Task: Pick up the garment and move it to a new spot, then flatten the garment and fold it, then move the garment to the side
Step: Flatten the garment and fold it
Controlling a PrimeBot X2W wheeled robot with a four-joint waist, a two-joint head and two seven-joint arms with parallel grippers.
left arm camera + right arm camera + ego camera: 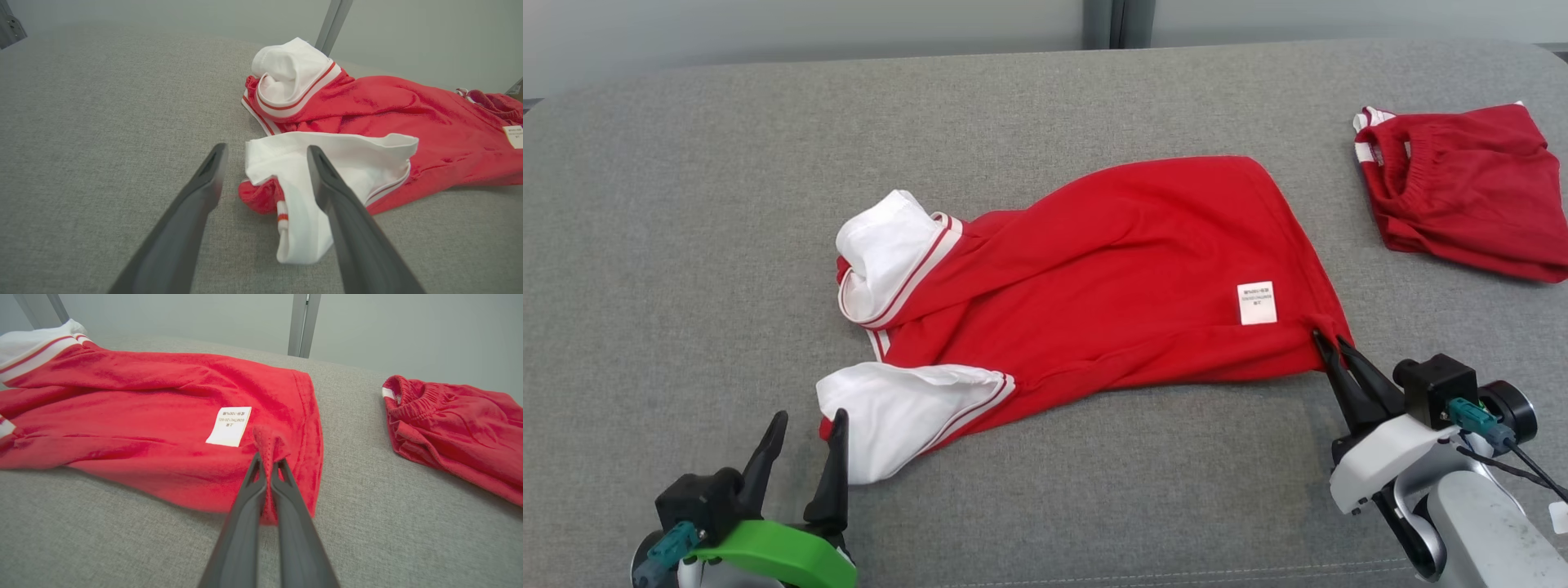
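Grey woven upholstery (686,204) covers the wide surface I am working over. Closest to me on the left, the left gripper (810,418) (266,149) stands with its fingers spread wide apart, gripping nothing. Its tips sit at the near edge of a white sleeve (890,408). From the wrist camera one finger crosses in front of that sleeve, though I cannot tell whether it touches the cloth.

On the right, the right gripper (1330,339) (268,459) has its fingers pressed together on a pinch of red hem, pulled up into a small peak at the near right corner of the garment (1111,261). This is a red shirt with white sleeves trimmed in red stripes. It lies across the middle of the surface, loosely spread and wrinkled, with its hem toward my right and its sleeves toward my left. A white label (1256,303) shows just beside the pinched corner.

Farther back on the left, the second white sleeve (890,245) is bunched up. Well apart at the far right lie folded red shorts (1462,188) with an elastic waistband.
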